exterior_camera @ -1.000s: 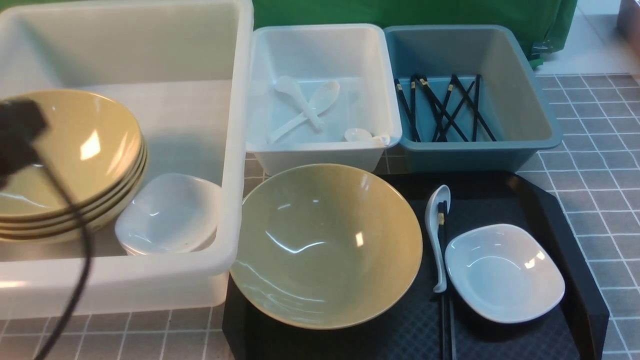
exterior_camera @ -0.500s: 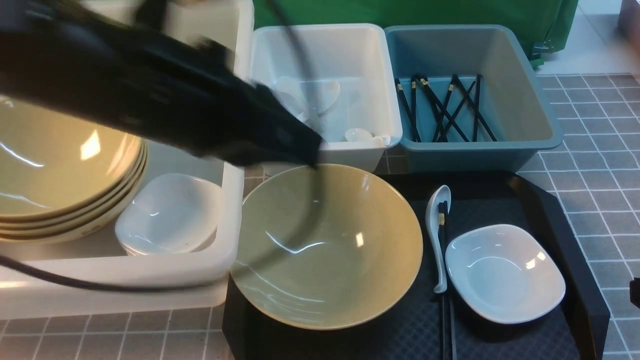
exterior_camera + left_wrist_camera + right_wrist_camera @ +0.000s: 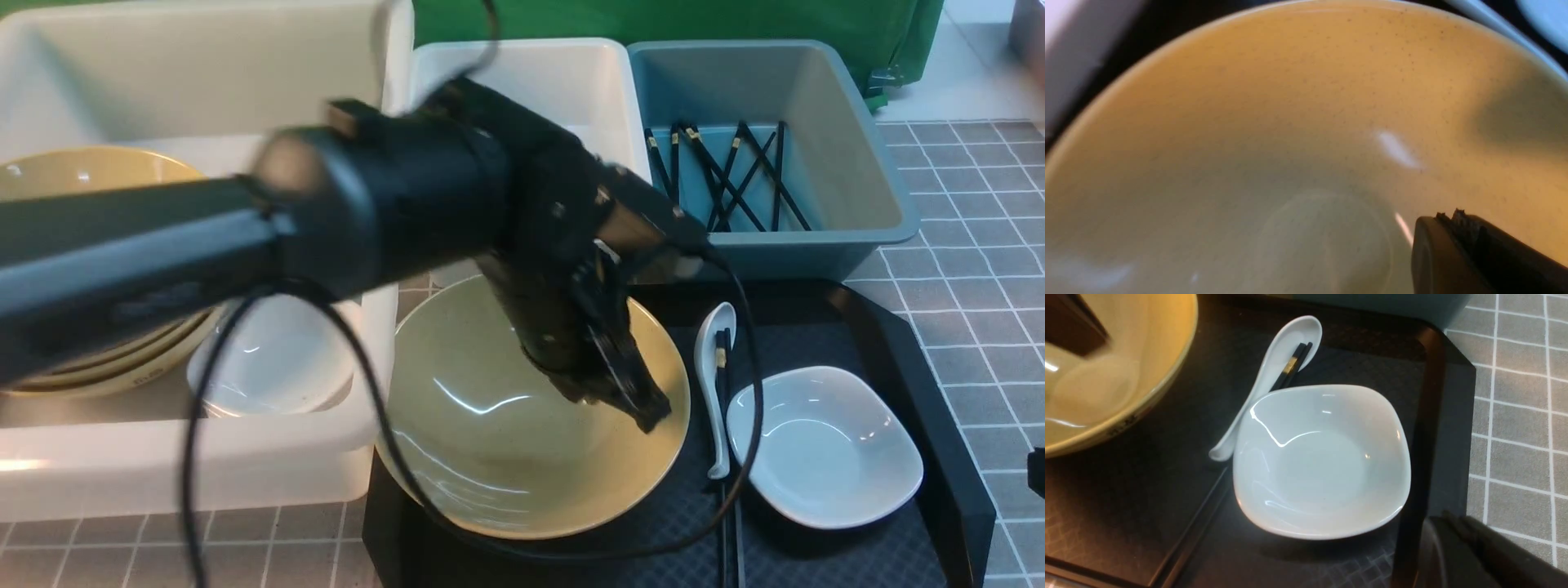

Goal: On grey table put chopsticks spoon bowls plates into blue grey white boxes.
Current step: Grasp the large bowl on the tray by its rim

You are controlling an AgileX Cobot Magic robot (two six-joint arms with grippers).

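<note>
Yellowish-olive glossy round bowl [image 3: 490,425] sits on the black textured tray [image 3: 898,343], directly under the left gripper [image 3: 649,416], whose jaws are pressed together, empty, tips above it. To that gripper's right lie the white soup spoon [image 3: 717,322], black chopsticks [image 3: 724,384] and small white rounded-square plate [image 3: 824,445]. The right gripper [image 3: 1453,531], also closed, hangs beside that plate.

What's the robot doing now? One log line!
tray: bowl, spoon, chopsticks, plate | left gripper: shut, over bowl | right gripper: shut, near plate
</note>
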